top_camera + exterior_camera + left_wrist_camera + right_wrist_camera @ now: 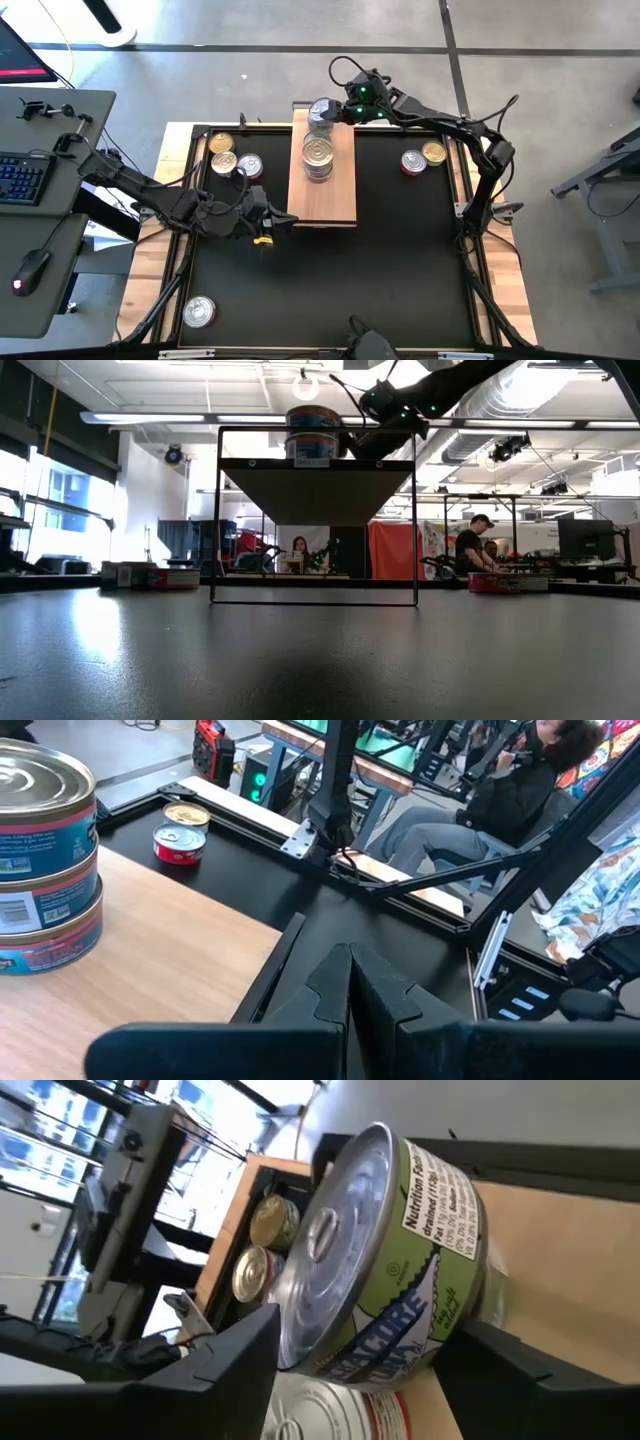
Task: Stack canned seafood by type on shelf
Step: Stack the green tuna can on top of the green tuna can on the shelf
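The shelf (322, 195) is a light-wood plank raised on a black wire frame (315, 600). A stack of three tins (318, 157) with red and blue labels stands on its middle, also in the left wrist view (40, 870). My right gripper (338, 110) is at the shelf's far end, shut on a green-and-blue labelled tin (385, 1250). My left gripper (350, 990) is shut on nothing and hovers at the shelf's near left corner (275, 220). My right gripper pinches the green-and-blue tin by its side wall (455, 1305), one finger (235, 1355) on each side. The fingers come about level from the table's right. The tin sits upright over the shelf's far end (322, 112); whether it rests on the wood, I cannot tell.
Three loose tins (230, 158) lie on the black mat left of the shelf, two (423, 157) lie to its right, and one (199, 312) sits near the near left corner. People sit and stand in the room beyond the table (470, 545).
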